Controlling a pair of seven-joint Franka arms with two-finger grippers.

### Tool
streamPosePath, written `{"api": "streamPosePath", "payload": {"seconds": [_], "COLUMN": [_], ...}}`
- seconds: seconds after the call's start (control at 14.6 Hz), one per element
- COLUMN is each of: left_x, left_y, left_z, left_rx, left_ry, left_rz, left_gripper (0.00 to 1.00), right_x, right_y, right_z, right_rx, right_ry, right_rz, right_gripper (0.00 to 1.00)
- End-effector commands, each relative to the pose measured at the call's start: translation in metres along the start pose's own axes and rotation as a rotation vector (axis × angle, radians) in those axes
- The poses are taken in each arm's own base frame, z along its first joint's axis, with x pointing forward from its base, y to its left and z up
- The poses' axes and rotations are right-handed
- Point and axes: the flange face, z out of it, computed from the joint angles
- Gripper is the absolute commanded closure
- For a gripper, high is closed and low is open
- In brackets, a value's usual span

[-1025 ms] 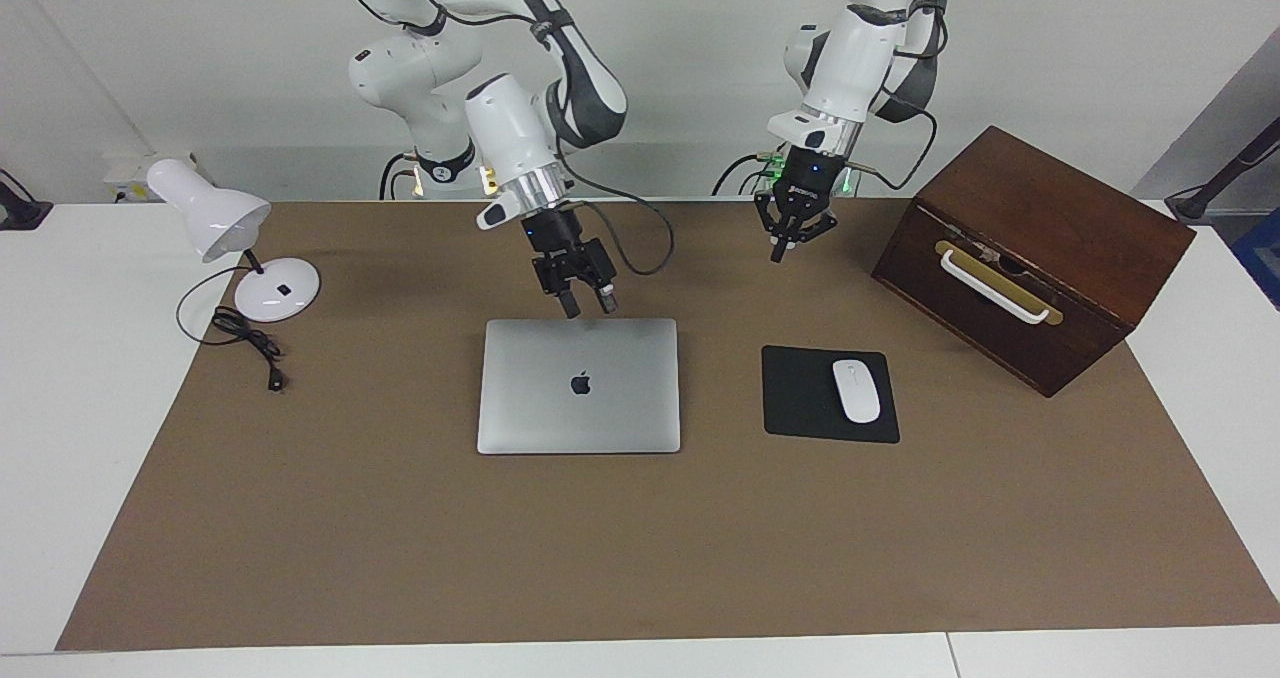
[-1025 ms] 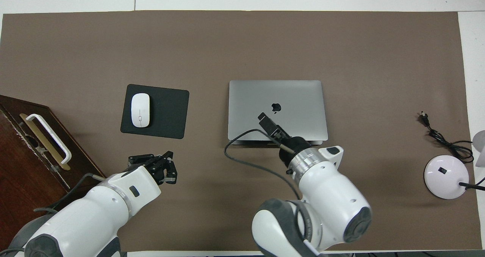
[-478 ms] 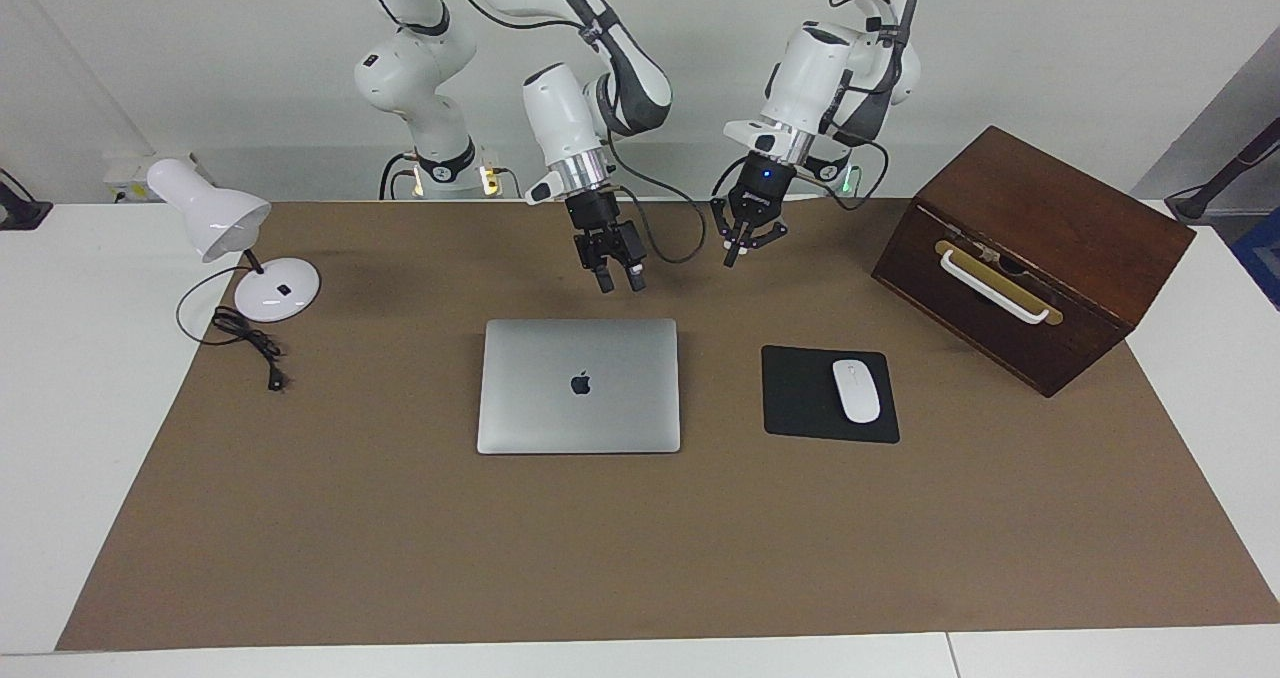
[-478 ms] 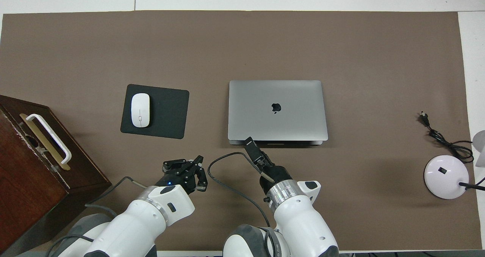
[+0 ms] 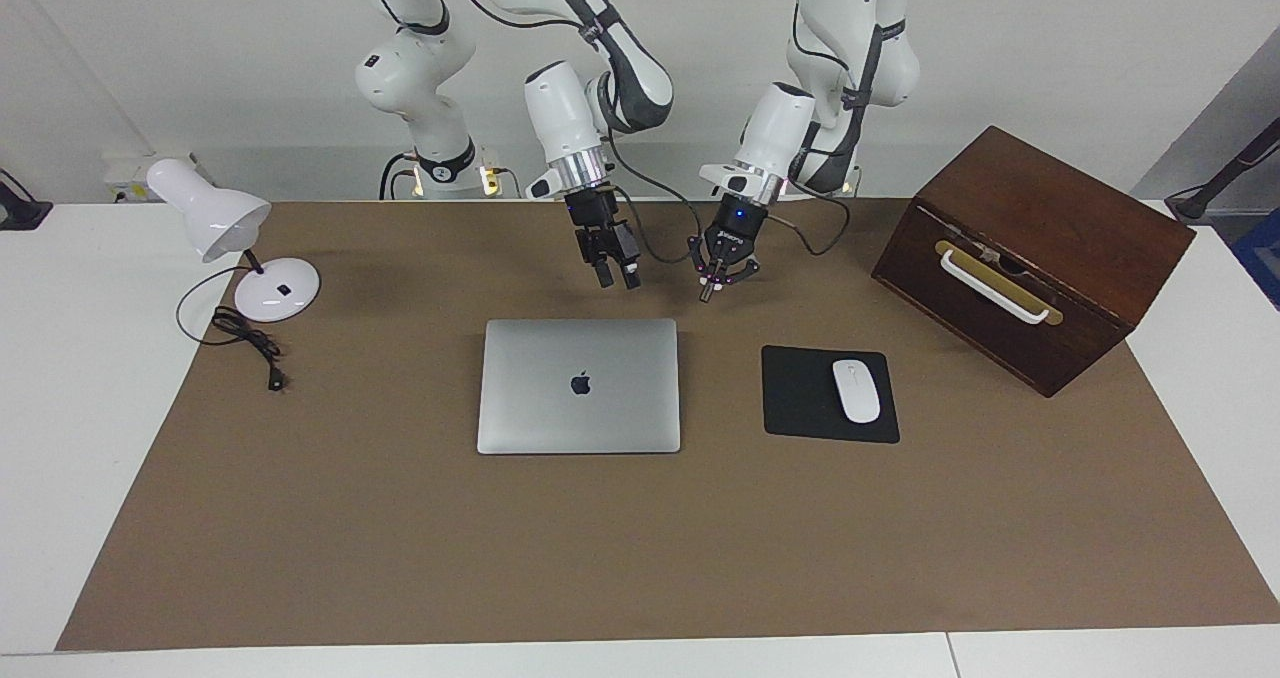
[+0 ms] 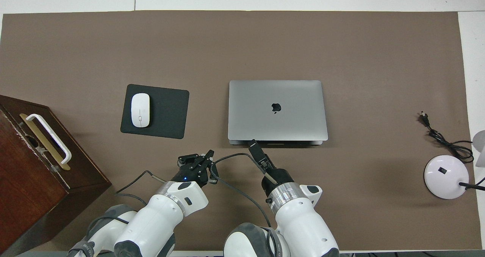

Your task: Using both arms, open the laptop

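**Both claws closing in on the laptop's robot-side edge**

Since a second ago the right claw (image 5: pixel 612 277) has been backing off the lid, so now it's hanging over the mat just on the robots' side of the laptop (image 5: pixel 579 386), while the left claw (image 5: pixel 712 289) has been swinging in from the box end and is now hovering over the mat near the laptop's corner on the mousepad side. Neither one is touching it.

Left claw is clenched tight, tips meeting, nothing in it. Right claw is looking spread wide with nothing between the fingers.

Laptop itself is sitting flat and closed in the middle of the brown mat (image 5: pixel 400 518) on the counter, logo up. Relative to it: the black mousepad (image 5: pixel 800 398) with the white mouse (image 5: pixel 856 390) is lying beside it toward the left arm's end, the wooden box (image 5: pixel 1040 248) is sitting past that, and the white desk lamp (image 5: pixel 235 243) is standing well apart toward the right arm's end.
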Motion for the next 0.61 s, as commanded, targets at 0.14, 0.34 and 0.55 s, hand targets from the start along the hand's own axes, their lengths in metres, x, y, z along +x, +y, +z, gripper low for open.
{"api": "streamPosePath", "payload": {"seconds": [0.14,0.34,0.55], "left_x": [0.01,0.016,0.019], "left_y": [0.005,0.019,0.025], "left_z": [0.014,0.036,0.038], "left_rx": [-0.003,-0.017,-0.026], "left_ry": [0.02,0.011,0.016], "left_rz": [-0.009,0.008,0.016], "left_gripper": [1.0,1.0,1.0], "right_x": [0.024,0.035,0.041], "right_y": [0.001,0.002,0.005], "right_z": [0.005,0.012,0.017], "right_rx": [-0.015,-0.029,-0.044], "right_ry": [0.021,0.007,-0.008], "right_rz": [0.041,0.032,0.014], "right_gripper": [0.0,0.0,0.0]}}
